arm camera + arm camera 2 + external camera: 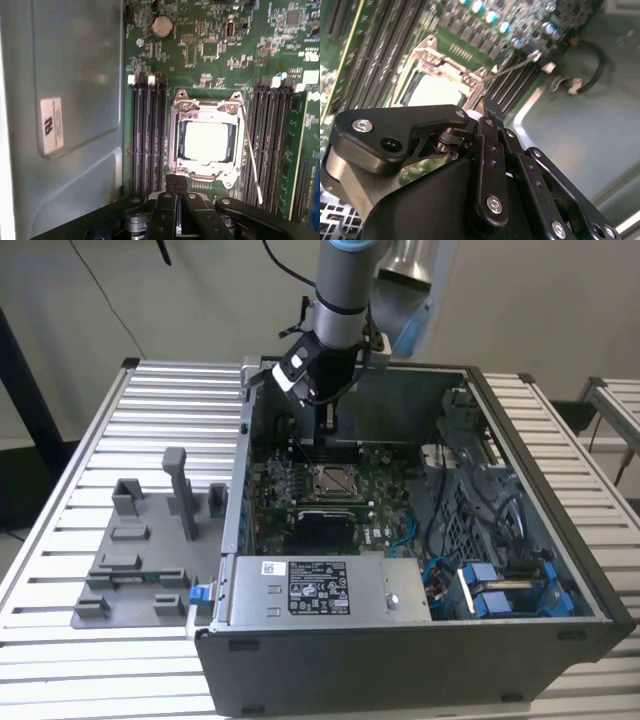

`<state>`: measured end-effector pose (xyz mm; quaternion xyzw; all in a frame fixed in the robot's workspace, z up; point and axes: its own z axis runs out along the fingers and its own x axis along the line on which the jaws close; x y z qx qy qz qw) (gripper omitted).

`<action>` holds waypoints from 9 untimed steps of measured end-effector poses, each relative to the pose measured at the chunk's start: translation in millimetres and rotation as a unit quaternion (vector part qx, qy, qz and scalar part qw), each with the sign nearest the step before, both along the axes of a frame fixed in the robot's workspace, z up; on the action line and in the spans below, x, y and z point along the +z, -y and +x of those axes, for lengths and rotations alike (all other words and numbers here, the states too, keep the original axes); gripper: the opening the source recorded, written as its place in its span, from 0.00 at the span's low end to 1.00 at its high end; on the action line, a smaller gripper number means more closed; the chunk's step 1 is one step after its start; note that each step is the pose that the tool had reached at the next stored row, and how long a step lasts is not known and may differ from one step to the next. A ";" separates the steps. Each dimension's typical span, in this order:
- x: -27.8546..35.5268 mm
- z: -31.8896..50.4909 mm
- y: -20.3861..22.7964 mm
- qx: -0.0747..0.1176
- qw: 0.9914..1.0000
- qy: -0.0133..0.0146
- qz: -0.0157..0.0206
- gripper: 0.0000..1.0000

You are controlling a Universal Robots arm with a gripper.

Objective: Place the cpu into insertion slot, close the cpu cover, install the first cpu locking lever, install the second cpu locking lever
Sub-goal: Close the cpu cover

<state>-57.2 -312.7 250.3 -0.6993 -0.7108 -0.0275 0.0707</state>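
cpu (206, 141) flat, locking lever (251, 156) alongside

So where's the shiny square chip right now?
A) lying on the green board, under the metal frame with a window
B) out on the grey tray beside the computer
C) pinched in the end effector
A: the cpu lies flat on the green board, seen through the window of the cpu cover, and the end effector beside it has no chip between its fingertips.
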 end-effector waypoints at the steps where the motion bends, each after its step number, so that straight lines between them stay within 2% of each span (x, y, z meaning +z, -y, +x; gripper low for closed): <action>1: 0.1 -4.4 -0.2 0.000 1.000 0.000 0.000 0.11; 5: 0.8 -21.7 -0.2 0.000 1.000 0.001 0.000 0.11; 9: 9.6 -31.8 -0.3 0.000 1.000 0.002 0.000 0.11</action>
